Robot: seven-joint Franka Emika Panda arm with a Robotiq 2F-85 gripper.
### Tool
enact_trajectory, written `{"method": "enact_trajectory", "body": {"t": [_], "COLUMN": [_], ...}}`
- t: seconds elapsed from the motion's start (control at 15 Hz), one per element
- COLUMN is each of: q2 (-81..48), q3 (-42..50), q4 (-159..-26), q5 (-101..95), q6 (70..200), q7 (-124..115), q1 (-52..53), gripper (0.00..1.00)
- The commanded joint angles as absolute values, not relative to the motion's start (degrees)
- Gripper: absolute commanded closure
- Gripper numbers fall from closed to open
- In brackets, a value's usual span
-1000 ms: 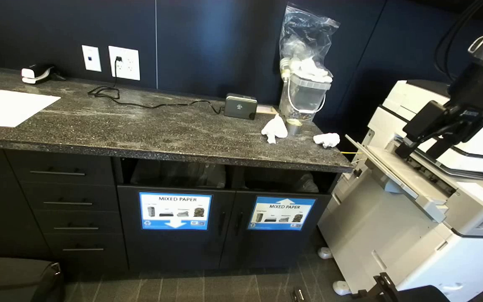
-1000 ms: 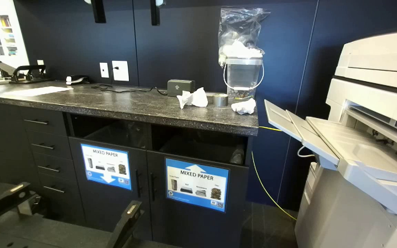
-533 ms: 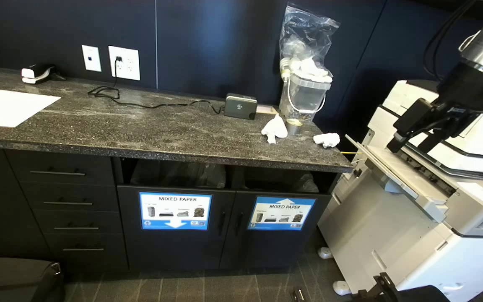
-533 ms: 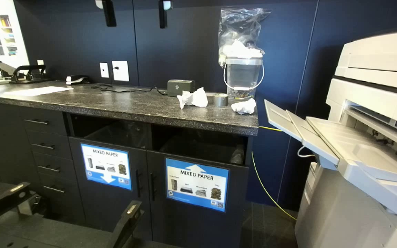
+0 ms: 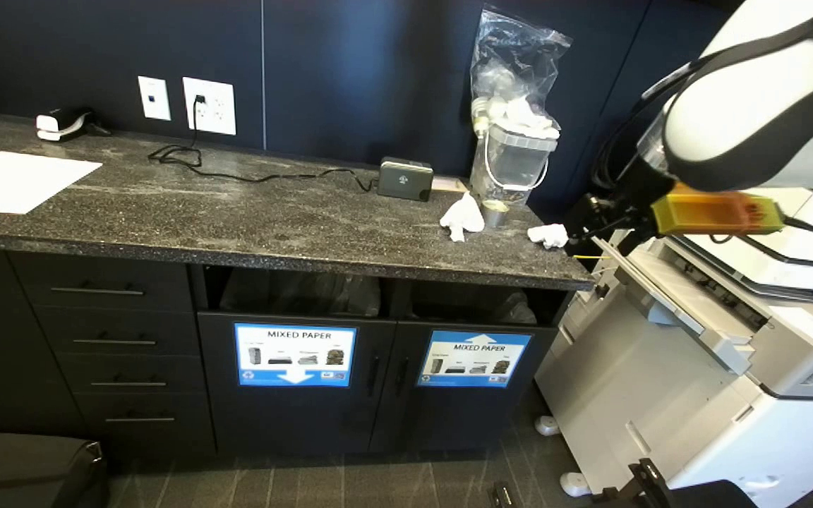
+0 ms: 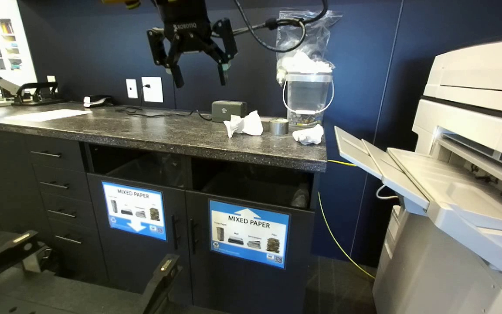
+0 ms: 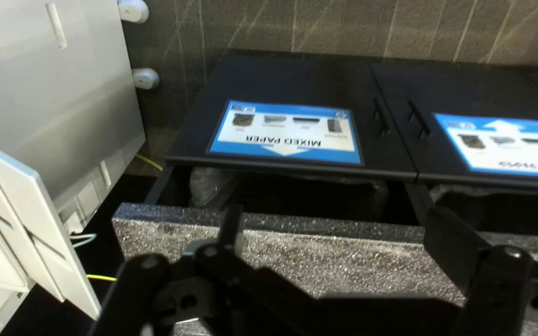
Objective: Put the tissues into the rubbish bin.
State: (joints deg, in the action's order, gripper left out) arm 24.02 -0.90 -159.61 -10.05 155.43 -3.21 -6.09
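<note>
Gripper [image 6: 201,81] sits above countertop [image 6: 155,131] level, fingers [image 6: 223,76] spread apart. One crumpled tissue [image 6: 251,125] and a second tissue [image 6: 310,135] lie on the countertop, lower than the gripper and off to its picture-right in an exterior view, tape roll [image 6: 279,127] standing between them, clear bucket [image 6: 306,96] behind the roll. In the wrist view a bin slot [image 7: 306,198] and its MIXED PAPER sign [image 7: 287,133] show past the fingertips [image 7: 232,226], slot tucked under the countertop edge, printer [image 7: 40,116] off to one side.
</note>
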Motion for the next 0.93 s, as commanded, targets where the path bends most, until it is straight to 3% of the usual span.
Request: {"method": "enact_trajectory", "body": {"t": [0.0,0.4,0.87], "q2": [12.35,5.47,-11.94], "q3": [-12.55,-30.36,-34.25], "q4": [-153.79,-142.89,-128.17], "q5": [-19.16,-34.94,-61.51], "q6": [165.63,162.52,154.92], "q7": [-19.1,-45.88,-76.39], "q1": [-19.05,-40.27,-39.47], "gripper": [0.0,0.0,0.0]}}
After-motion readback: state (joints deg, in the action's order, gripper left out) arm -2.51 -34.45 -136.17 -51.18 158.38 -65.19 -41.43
